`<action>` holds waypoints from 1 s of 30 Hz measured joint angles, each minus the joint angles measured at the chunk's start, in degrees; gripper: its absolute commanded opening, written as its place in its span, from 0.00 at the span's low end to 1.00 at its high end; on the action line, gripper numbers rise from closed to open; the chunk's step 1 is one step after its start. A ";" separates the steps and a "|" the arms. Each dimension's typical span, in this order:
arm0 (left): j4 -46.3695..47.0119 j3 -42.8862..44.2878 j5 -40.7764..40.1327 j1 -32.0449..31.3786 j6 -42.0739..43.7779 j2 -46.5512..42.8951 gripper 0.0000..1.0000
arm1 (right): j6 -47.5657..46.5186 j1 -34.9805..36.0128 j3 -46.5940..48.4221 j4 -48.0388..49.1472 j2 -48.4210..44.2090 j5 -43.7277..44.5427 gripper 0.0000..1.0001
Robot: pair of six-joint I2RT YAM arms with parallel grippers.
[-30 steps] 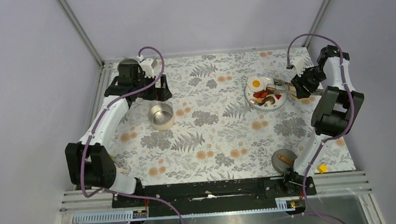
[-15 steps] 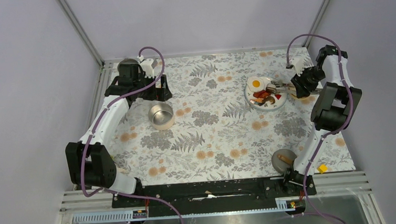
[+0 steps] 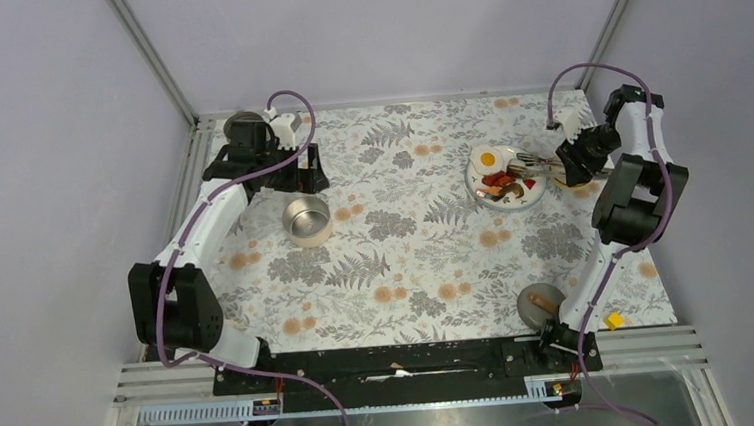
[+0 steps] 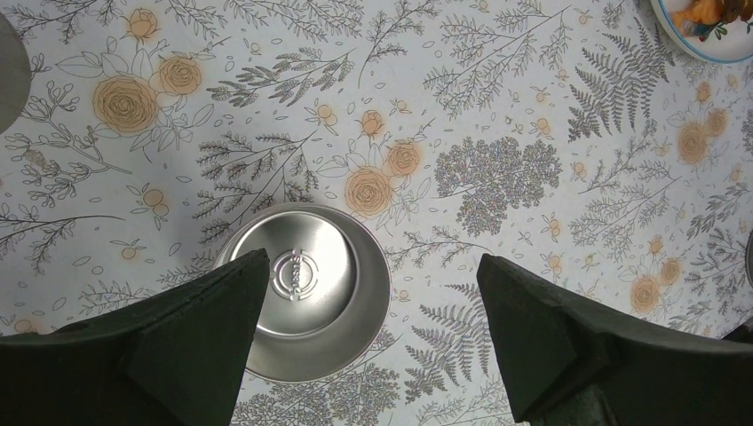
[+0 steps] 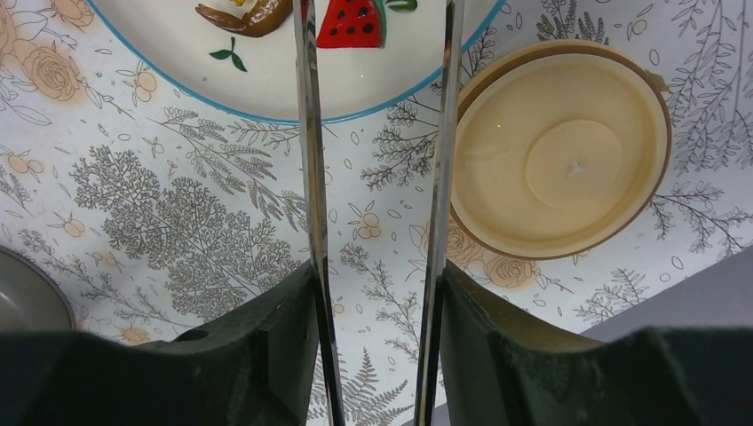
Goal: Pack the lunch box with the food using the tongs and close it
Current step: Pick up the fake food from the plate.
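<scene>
Tongs (image 5: pixel 308 177) clamped in right pincer (image 5: pixel 377 293); left pincer (image 4: pixel 373 259) spread empty. Red watermelon slice, top centre, is printed on the plate.

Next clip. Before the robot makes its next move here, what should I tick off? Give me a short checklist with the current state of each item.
1. Long silver metal tongs clamped in right gripper: ok.
2. Tong arms reach over white blue-rimmed plate, with red watermelon print between them: ok.
3. A piece pinched at the tips: cannot tell, since the tips are outside the wrist view.
4. Toy fried egg on plate: ok.
5. Round steel lunch box uncovered and empty: ok.
6. Left gripper open above it, holding nothing: ok.
</scene>
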 measured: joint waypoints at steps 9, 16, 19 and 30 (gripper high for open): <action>0.00 0.00 0.13 0.09 -0.04 0.04 0.99 | 0.20 0.00 3.67 -3.30 1.99 -0.33 0.42; 0.00 0.00 2.49 2.49 -1.11 0.04 0.99 | 0.42 0.00 10.69 -7.41 1.90 -2.27 0.39; 0.00 0.00 3.54 3.61 -1.55 0.04 0.99 | 0.83 0.02 14.19 -9.77 1.75 -4.04 0.37; 0.00 0.00 4.44 4.22 -1.97 -0.79 0.99 | 2.71 5.90 19.41 -16.20 -1.20 -7.89 0.34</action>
